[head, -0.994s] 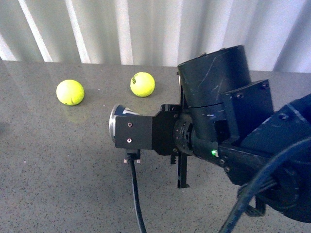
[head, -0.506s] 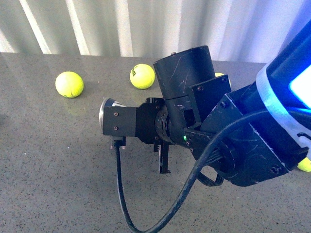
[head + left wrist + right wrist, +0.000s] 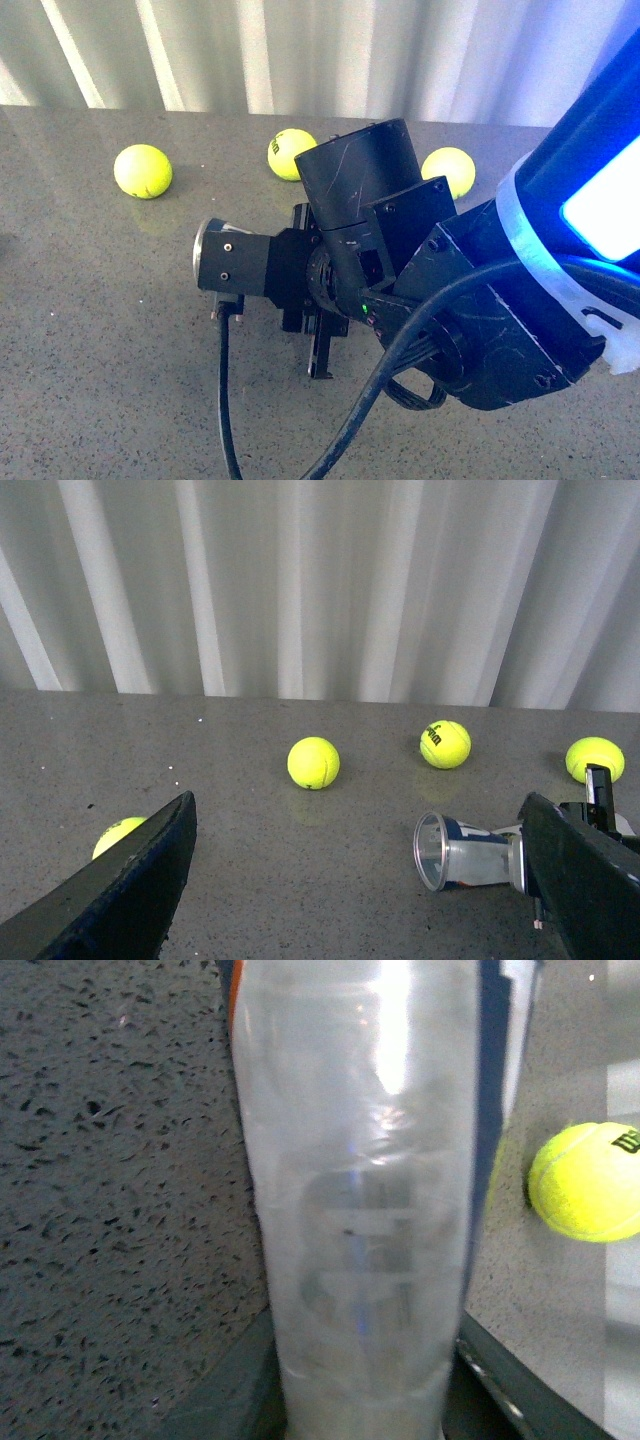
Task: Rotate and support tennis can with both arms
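Nearest the body camera, the right arm (image 3: 380, 190) fills the lower right of the front view. Its wrist view shows the right gripper (image 3: 365, 1415) clamped on the tennis can (image 3: 360, 1190), a finger on each side of the clear tube, so the grasp is done. From the left wrist the can is seen lying about level, low over the table (image 3: 90, 330), with its open metal-rimmed mouth at the free end. Whether it touches the table I cannot tell. In the front view only that rim peeks out behind the grey box (image 3: 245, 268) on the wrist. How far the turn has gone cannot be read here. The support looks still to come: the left gripper (image 3: 355, 810) is spread wide and empty, with the can farther out ahead of it and well apart from both fingers (image 3: 130, 880). Against half a second ago, the right arm has swung left and a little lower, carrying rim and grey box along. The cable (image 3: 224, 400) hangs straighter, and more of the blue-lit shell (image 3: 590, 200) shows at the right edge. Farther back, a third ball (image 3: 449, 168), almost hidden before, now stands clear. The far-left ball (image 3: 142, 171) and the middle ball (image 3: 290, 153) lie where they were, in front of the white ribbed wall (image 3: 300, 50).
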